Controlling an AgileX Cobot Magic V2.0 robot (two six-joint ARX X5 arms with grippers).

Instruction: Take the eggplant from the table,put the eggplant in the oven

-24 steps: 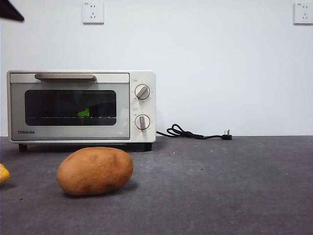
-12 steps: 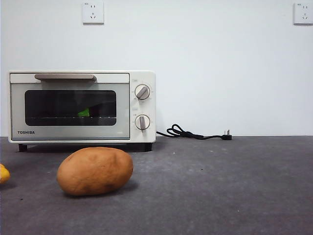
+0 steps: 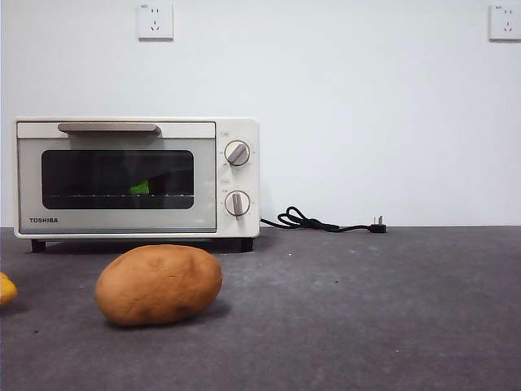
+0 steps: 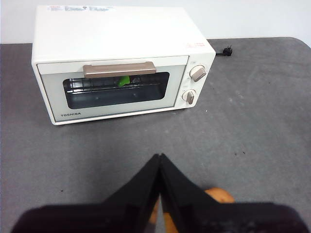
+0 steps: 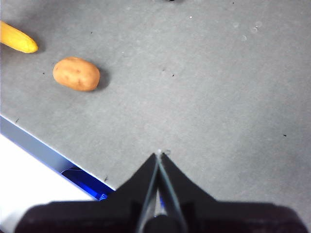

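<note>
The small cream-white Toshiba toaster oven [image 3: 136, 177] with its dark glass door, bar handle and two round knobs stands at the back of the flat dark grey speckled counter [image 3: 366, 309], and its door is shut. Behind the glass, on the wire rack, a bright green patch shows — most likely the stem cap of the long dark-purple eggplant [image 4: 124, 80]; its purple body cannot be made out against the dark interior. No eggplant lies on the counter in any view, so the task looks finished: vegetable inside, door closed, nothing left but for the arms to rest.

In front of the oven, well apart from it, lies a rounded tan-brown potato [image 3: 158, 284], and farther out to the side of the potato the tip of a yellow, elongated item [image 5: 17, 38] shows, too cropped to name.

The left gripper [image 4: 159, 160] hangs above the counter in front of the oven, over the potato, jaws pressed together on nothing. The right gripper [image 5: 159, 156] waits over bare counter far from the oven, near the counter's edge — its jaws likewise closed and empty.
</note>
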